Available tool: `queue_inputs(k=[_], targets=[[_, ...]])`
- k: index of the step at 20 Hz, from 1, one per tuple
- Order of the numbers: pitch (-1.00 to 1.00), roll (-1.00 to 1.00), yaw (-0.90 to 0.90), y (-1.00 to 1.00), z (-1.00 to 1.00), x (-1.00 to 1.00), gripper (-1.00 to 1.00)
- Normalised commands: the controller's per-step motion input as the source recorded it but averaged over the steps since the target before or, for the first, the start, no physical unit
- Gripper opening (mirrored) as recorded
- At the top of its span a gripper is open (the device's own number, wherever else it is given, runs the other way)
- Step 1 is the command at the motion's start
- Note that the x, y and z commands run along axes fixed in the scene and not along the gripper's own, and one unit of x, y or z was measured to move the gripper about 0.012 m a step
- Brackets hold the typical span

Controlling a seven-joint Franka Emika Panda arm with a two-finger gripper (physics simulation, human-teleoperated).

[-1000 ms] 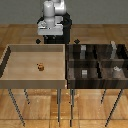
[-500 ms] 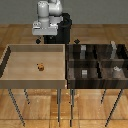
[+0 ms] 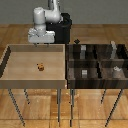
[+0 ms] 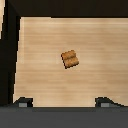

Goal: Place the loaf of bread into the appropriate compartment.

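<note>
Here the loaf of bread [image 3: 40,66] lies on the pale floor of a shallow, light-wood tray [image 3: 10,83], roughly in the middle of it and well apart from every wall. It is a small orange-brown lump; in the wrist view the loaf of bread [image 4: 70,58] shows as two rounded halves with a darker seam between them, turned slightly askew to the tray's edges.

The arm's white body [image 3: 41,25] hangs above the far rim of the tray, toward the exterior view's left of the black base [image 3: 64,30]. The claw [image 3: 39,42] sits at its lower end, above the tray's back wall and not touching the loaf. In the wrist view two dark fingertips [image 4: 23,102] peek up at the frame's edge, set well apart with nothing between them, so the claw is spread wide and holds nothing.

On the exterior view's right, just beside the tray, stands a dark compartmented box [image 3: 70,80] divided by inner walls into several cells. Small grey blocks [image 3: 84,73] rest in some of these cells, one pale block [image 3: 116,70] in the nearer cell toward the right; their exact shapes are too small to tell. Both tray and box stand on thin metal legs [image 3: 60,105] over a wooden floor [image 3: 45,117].
</note>
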Motion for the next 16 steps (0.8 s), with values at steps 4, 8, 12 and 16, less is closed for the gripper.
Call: queue_inputs(k=[4,8,12,16], targets=[[0.0,0.0,0.0,0.0,0.0,1.0,1.0],[0.0,0.0,0.0,-0.25,-0.5,0.0,1.0],[0.0,0.0,0.0,0.0,-1.0,0.0,1.0],[0.0,0.0,0.0,-0.06,-0.75,0.0,1.0]])
